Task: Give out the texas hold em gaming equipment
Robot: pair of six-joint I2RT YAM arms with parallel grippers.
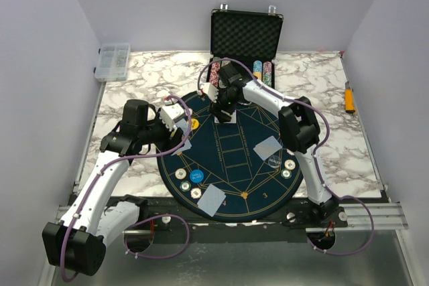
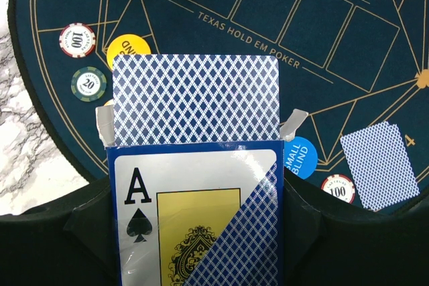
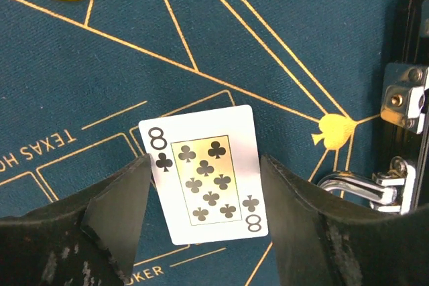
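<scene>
**Top view:** the left gripper hangs over the poker mat's left edge. The right gripper is at the mat's far edge, near the open chip case.

**Left wrist:** fingers clamp a card box, its deck jutting out over open felt.

**Right wrist:** fingers flank the eight of clubs. Whether they pinch it is unclear. The case latch is close on the right.

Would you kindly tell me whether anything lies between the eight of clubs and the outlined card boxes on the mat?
Nothing visible does: the eight of clubs sits between the right hand's fingers over bare mat, and the outlined boxes nearby hold nothing.
</scene>
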